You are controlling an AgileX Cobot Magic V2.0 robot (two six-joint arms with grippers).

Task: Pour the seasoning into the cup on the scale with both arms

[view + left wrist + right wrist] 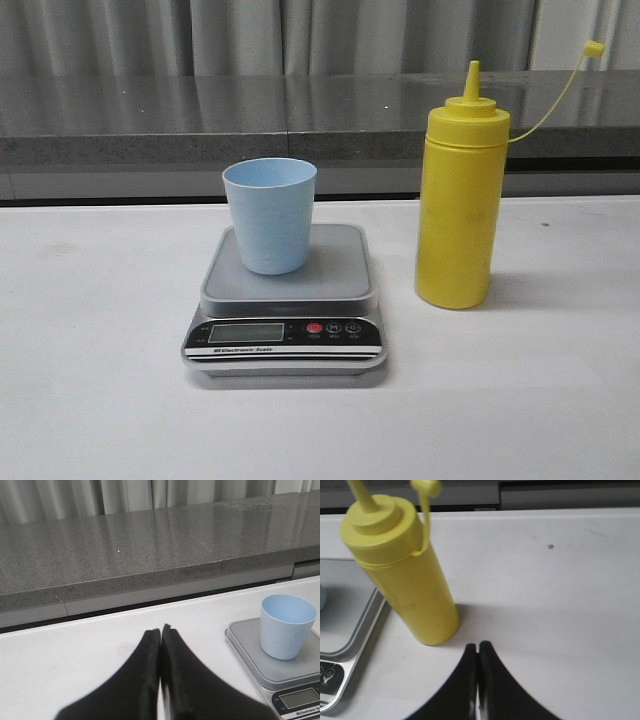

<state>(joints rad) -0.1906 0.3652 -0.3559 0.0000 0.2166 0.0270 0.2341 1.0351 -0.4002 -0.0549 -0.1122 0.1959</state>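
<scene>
A pale blue cup (269,213) stands upright on the grey platform of the scale (330,275), mid-table. The yellow seasoning bottle (457,200) stands upright on the table just right of the scale, its small cap (594,47) hanging off to the right on a thin tether. Neither arm shows in the front view. My left gripper (161,630) is shut and empty, above the table left of the scale (250,650) and cup (286,626). My right gripper (478,646) is shut and empty, a little in front and right of the bottle (410,575).
A grey stone ledge (150,115) runs along the back of the white table (100,350), with curtains behind. The scale's black front panel (285,335) with its LCD and red button faces the table's front edge.
</scene>
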